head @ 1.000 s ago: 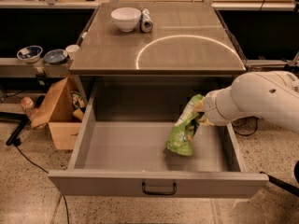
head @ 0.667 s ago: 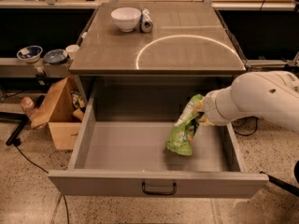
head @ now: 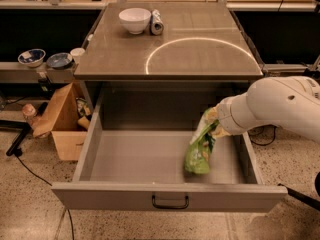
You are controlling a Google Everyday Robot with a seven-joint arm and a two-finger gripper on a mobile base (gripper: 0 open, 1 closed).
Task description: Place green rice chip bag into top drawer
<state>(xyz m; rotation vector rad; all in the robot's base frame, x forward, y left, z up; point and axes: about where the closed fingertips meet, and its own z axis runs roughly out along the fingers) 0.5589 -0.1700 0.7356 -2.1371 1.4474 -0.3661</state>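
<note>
The green rice chip bag [head: 200,151] is upright inside the open top drawer [head: 135,159], at its right side, with its lower end at or just above the drawer floor. My gripper [head: 214,126] is at the end of the white arm that reaches in from the right, over the drawer's right wall. It is opening at the top of the bag and is mostly hidden by the bag's upper folds and the wrist. The drawer is pulled fully out, and its front panel with the dark handle [head: 170,202] faces the camera.
A white bowl [head: 134,20] and a small silver can [head: 157,22] stand at the back of the grey tabletop [head: 200,59]. A brown cardboard box [head: 62,121] sits on the floor left of the drawer. Bowls [head: 31,57] rest on a low shelf at the far left.
</note>
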